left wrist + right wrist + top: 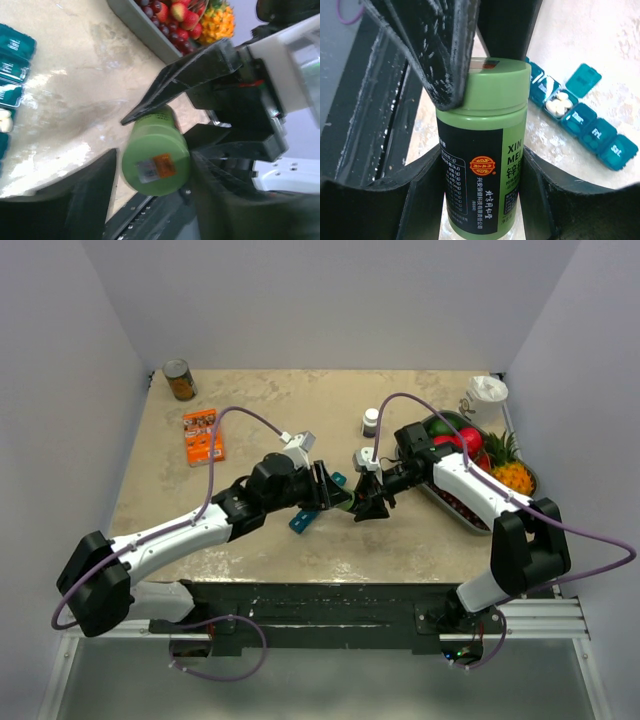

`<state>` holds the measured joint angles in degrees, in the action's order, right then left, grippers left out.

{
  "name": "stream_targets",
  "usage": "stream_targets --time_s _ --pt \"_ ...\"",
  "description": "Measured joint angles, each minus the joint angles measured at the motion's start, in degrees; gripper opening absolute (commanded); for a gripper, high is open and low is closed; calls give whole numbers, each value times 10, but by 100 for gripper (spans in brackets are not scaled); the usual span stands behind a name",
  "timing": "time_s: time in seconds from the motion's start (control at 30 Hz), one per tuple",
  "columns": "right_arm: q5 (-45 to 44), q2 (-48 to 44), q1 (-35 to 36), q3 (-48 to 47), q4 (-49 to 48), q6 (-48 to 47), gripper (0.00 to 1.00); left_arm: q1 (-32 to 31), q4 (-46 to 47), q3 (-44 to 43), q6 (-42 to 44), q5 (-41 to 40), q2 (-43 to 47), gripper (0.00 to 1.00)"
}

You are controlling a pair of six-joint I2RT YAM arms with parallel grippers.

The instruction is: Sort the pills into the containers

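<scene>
The right gripper (pixel 482 197) is pinching the smooth, stiff, likely light bottle (pixel 480 150) by its body, which looks the surest hold, while the left gripper (pixel 150 200) is straddling the cap (pixel 156 162), gripping or not I cannot tell, near the stiff pill organizer lying on the table (pixel 270 410), the fruit tray (pixel 142 32) crowding the right arm.
</scene>
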<state>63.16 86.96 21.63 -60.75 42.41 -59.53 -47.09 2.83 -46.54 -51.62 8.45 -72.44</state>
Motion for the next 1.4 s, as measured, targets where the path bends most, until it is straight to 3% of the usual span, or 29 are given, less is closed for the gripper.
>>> stream_targets --time_s 0.03,0.07,0.13,0.27,0.4,0.43,0.47,0.53,0.57,0.6,0.67,1.03,1.4 --pt "-6 1 0 0 -1 2 0 -1 0 -4 0 2 -3 25" --pt "-7 2 0 0 0 1 0 -3 -1 -9 6 -1 -5 9" --pt "-6 2 -2 0 0 2 0 -3 -2 -11 19 0 -7 0" --pt "-5 2 -2 0 0 2 0 -3 11 -8 72 22 -6 0" --pt "-2 2 1 0 10 1 0 14 77 28 195 109 0 0" --pt "-2 2 3 0 14 1 0 19 91 35 232 136 0 3" --pt "-1 2 4 0 18 1 0 24 98 38 268 162 0 22" --pt "3 2 6 0 25 -1 0 29 99 37 331 196 -1 38" --pt "5 2 6 0 29 -2 0 30 97 33 359 207 -2 56" --pt "6 2 6 0 30 -3 0 32 93 30 379 216 -4 59" --pt "9 2 6 0 28 -4 0 37 92 25 394 227 -6 99" --pt "9 2 0 0 12 -3 0 70 199 97 252 254 82 99" --pt "9 2 1 0 11 -3 0 57 182 86 192 212 33 93"
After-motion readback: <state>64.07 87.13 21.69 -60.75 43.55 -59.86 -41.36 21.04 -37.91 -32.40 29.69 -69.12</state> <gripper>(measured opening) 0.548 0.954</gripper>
